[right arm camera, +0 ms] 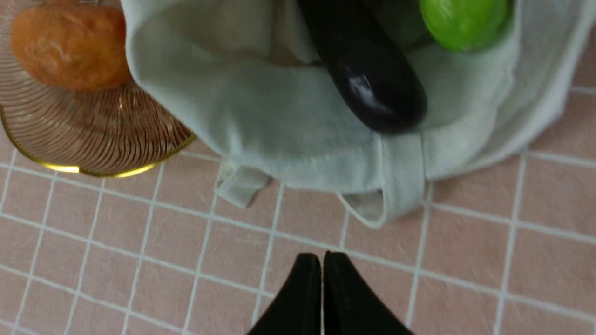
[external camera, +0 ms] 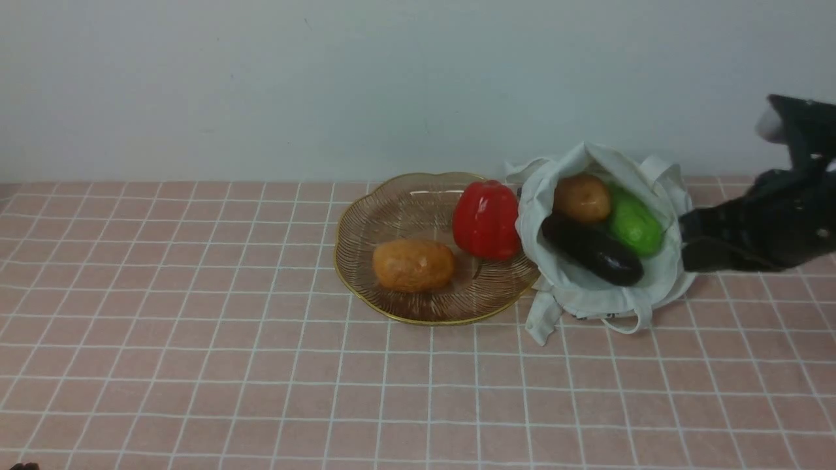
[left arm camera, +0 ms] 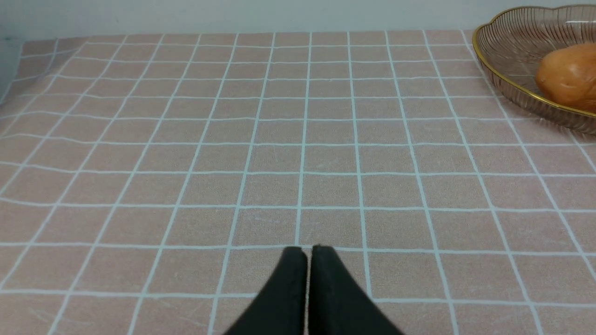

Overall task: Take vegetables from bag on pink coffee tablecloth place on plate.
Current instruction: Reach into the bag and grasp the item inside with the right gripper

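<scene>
Along the bottom of the front view, the pink coffee tablecloth [external camera: 196, 391] is seen with nothing on it. The left gripper [left arm camera: 307, 249] is shown by its wrist camera low over that cloth, jaws pressed together and nothing held. The right gripper [right arm camera: 322, 255] is found at the right edge of the front view, just beside the bag [external camera: 588, 295], with its jaws likewise closed on nothing.

In the middle of the frame the plate [external camera: 366, 222] is set, and the bag lies against its right rim, mouth open toward the camera. Two vegetables are counted on the plate: a potato [external camera: 413, 264] at its lower centre and a red bell pepper [external camera: 486, 219] at its right, touching the bag. Three are left inside the bag: the eggplant [external camera: 591, 249] nearest the opening, the cucumber [external camera: 632, 225] behind it to the right, and a second potato [external camera: 582, 197] deepest in. A pale wall [external camera: 326, 78] fills the top of the frame.

The task is judged a little under half done, two of five moved. The eggplant is judged the easiest next pick.
</scene>
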{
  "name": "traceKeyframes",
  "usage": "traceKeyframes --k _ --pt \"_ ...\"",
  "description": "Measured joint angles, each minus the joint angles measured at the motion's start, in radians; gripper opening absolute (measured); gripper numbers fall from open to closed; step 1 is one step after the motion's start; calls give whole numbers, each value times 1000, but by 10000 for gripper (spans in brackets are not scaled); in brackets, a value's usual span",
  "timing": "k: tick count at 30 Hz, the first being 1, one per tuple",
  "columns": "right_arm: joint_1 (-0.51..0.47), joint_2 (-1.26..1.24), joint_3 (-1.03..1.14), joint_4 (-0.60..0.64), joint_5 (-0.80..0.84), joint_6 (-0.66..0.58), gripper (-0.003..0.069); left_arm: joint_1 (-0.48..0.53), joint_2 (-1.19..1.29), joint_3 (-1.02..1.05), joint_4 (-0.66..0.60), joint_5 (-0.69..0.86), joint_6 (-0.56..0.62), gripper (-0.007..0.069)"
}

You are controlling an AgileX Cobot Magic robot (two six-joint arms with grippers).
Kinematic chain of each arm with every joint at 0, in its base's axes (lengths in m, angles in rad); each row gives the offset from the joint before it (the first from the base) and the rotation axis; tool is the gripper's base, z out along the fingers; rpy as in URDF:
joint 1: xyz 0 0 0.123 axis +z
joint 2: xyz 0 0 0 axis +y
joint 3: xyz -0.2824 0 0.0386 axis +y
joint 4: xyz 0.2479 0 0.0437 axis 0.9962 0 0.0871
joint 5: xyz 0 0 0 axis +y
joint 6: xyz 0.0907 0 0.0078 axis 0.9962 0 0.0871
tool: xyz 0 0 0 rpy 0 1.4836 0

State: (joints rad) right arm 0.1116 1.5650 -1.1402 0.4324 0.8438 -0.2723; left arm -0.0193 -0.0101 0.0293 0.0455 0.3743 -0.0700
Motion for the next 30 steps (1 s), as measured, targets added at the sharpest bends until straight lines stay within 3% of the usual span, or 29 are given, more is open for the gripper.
traceKeyframes --k 5,11,22,27,30 --pt "62 149 -140 -70 -17 11 35 0 0 0 0 0 0 -5" --pt "79 337 -325 -173 -59 84 161 0 0 0 0 0 0 -5" --pt "83 503 -418 -197 -266 41 620 0 0 0 0 0 0 -5" --pt "83 557 -418 -189 -352 39 656 0 0 0 0 0 0 -5" --pt "83 576 -418 -189 -372 39 604 0 0 0 0 0 0 -5"
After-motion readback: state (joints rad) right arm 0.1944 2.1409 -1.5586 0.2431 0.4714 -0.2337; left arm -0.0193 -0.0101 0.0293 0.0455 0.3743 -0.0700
